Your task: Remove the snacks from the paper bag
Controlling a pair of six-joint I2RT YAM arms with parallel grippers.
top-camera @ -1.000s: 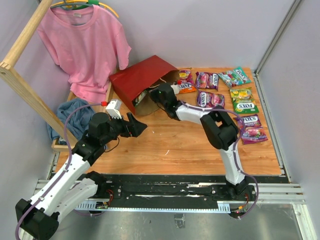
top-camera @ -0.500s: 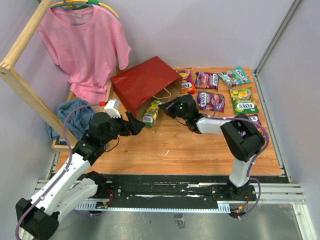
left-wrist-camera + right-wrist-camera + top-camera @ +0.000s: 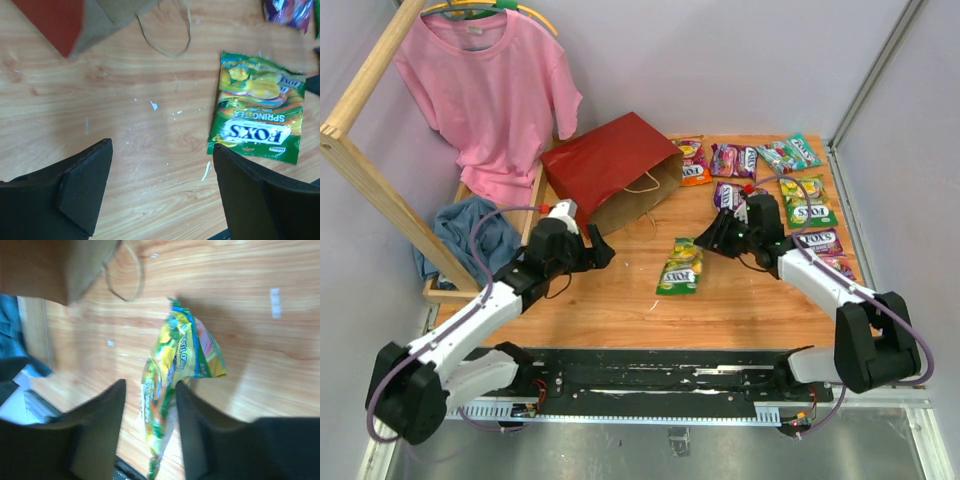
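The dark red paper bag [image 3: 608,168] lies on its side at the back, its brown mouth [image 3: 112,15] and a loop handle [image 3: 170,35] facing the table's middle. A green Fox's packet [image 3: 680,266] is just being let go, tilted, above the wood [image 3: 257,115] in front of the bag's mouth. My right gripper [image 3: 708,241] hovers just right of the packet, open. In the right wrist view the packet [image 3: 167,385] shows blurred between the spread fingers of the right gripper [image 3: 150,386]. My left gripper [image 3: 603,251] is open over bare wood [image 3: 162,150], left of the packet. Several more snacks [image 3: 733,160] lie at the back right.
A pink T-shirt [image 3: 485,90] hangs on a wooden rack [image 3: 375,190] at the left, with a blue cloth [image 3: 470,232] below it. Fox's packets [image 3: 807,200] line the right side near the metal frame [image 3: 850,210].
My right gripper came out of the bag with the green packet, swung right and toward the front, and opened. The packet is now just being let go above the table. The left gripper moved lower beside the bag.
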